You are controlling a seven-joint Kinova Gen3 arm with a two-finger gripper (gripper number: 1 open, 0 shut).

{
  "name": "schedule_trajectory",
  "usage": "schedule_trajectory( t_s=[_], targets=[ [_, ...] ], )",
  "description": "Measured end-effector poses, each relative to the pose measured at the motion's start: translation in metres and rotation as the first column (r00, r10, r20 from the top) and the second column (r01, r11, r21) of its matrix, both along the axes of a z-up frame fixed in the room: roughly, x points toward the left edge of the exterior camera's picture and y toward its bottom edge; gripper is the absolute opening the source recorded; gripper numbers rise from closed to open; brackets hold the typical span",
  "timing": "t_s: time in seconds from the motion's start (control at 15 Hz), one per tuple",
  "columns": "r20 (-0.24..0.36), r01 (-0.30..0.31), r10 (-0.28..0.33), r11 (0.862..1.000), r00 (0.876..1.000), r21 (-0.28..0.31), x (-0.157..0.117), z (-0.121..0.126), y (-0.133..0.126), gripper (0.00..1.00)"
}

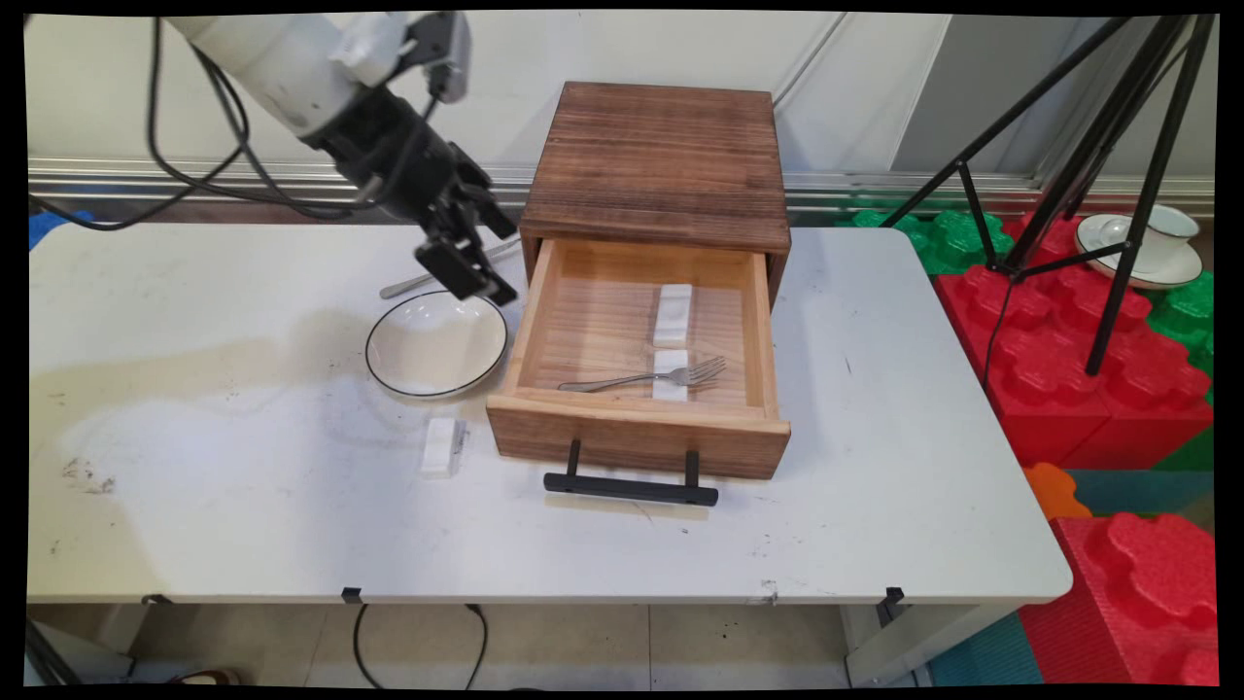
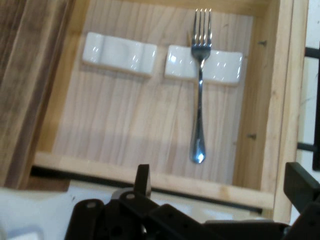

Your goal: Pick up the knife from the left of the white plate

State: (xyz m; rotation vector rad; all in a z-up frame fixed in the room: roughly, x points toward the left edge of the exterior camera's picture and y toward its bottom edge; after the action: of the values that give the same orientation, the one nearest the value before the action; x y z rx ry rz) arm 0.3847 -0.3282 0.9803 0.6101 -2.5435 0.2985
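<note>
- Black drawer handle (image 1: 631,486), nearest the table's (image 1: 243,525) front edge, on an open wooden drawer (image 1: 637,433).
- Inside: fork (image 1: 646,378) across one white rest (image 1: 670,374); second rest (image 1: 673,314) behind.
- My gripper (image 1: 468,255), fingers apart and empty, hangs above the bowl's (image 1: 436,344) back rim.

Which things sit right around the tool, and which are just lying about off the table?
Around the open tool: plate, open drawer, fork across a white rest, second rest, third rest on the table.
Lying about, off the table: cup on saucer, tripod, foam blocks.
</note>
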Motion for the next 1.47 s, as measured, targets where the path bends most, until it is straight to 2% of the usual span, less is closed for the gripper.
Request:
schedule_trajectory(
  t_s=[0.33, 0.73, 1.2, 1.47],
  targets=[
    [0.040, -0.055, 0.055, 0.998, 0.998, -0.005, 0.042, 0.015, 0.006, 1.00],
    [0.099, -0.133, 0.133, 0.991, 0.986, -0.012, 0.085, 0.012, -0.003, 1.00],
    [0.174, -0.211, 0.212, 0.977, 0.962, -0.026, 0.136, -0.017, -0.030, 1.00],
    [0.192, -0.234, 0.236, 0.972, 0.953, -0.029, 0.153, -0.039, -0.050, 1.00]
  ],
)
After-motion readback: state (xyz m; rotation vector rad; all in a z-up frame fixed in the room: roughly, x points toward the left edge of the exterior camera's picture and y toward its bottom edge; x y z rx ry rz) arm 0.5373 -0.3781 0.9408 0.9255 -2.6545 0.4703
